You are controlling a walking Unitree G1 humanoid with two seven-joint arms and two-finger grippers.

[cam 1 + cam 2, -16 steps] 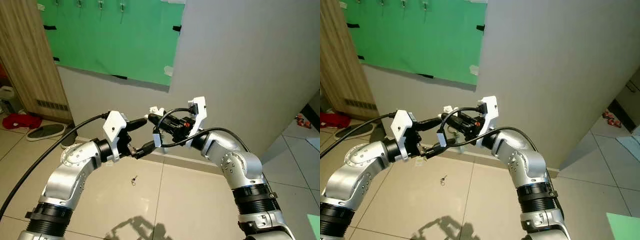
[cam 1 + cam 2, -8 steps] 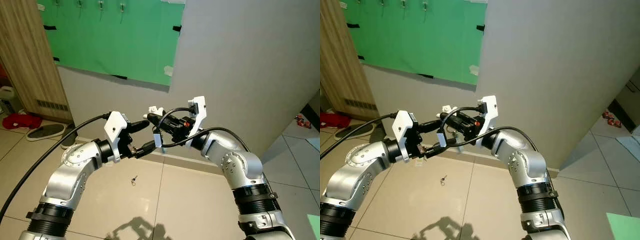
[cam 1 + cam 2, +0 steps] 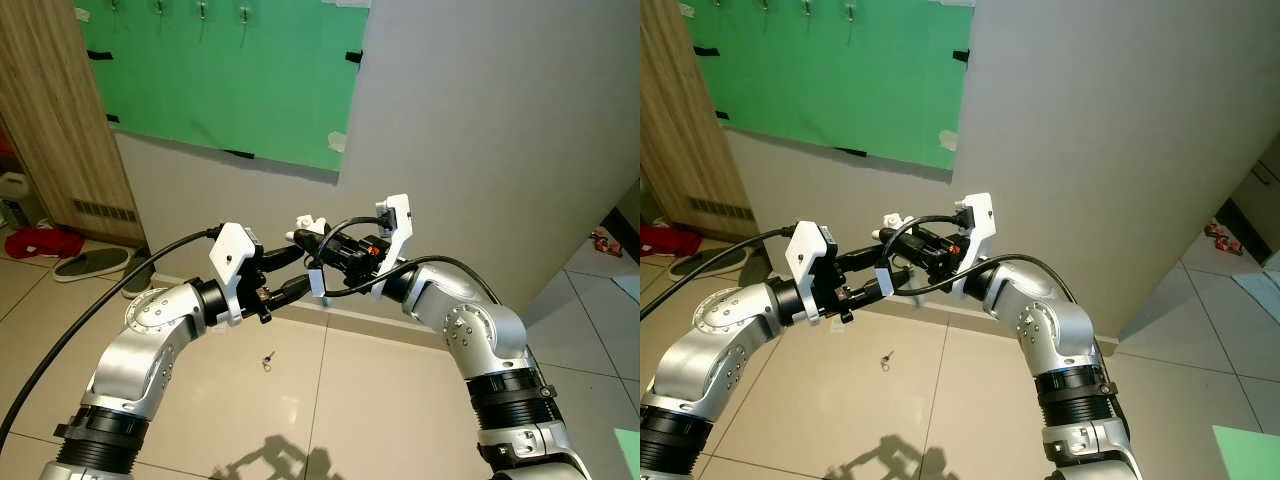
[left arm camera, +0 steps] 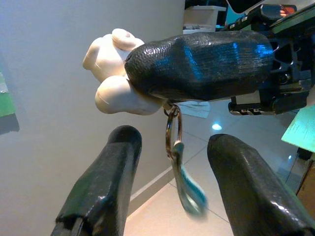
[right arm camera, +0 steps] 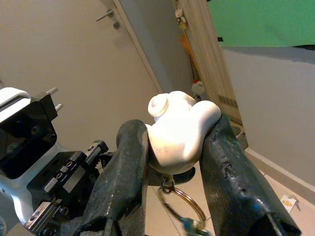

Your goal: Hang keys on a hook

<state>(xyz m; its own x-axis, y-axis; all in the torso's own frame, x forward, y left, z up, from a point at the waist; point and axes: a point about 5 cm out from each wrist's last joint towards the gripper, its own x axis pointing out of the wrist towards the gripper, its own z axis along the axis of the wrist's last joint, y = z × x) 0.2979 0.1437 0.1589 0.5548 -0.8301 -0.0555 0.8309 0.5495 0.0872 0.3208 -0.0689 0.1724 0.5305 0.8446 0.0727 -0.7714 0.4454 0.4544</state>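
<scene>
Two end effectors: meet mid-air above the tiled floor [image 3: 330, 400].
Right end effector [image 5: 170, 162]: clenched on the white keychain figure [image 5: 179, 130]; key ring [image 4: 172, 132] and blue key [image 4: 189, 187] dangle below.
Left end effector [image 4: 170, 167]: fingers parted, flanking the hanging ring, not touching.
Hooks [image 3: 201, 9]: high on green board [image 3: 230, 80], well apart.
Floor: one small metal piece [image 3: 268, 359] lies below.

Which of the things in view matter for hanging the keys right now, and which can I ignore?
For the job:
- white keychain charm with key ring, shut in the right gripper
- left gripper, open around the hanging ring
- hooks on the green board

Lying about:
- small metal piece on the floor
- red item by the wooden cabinet
</scene>
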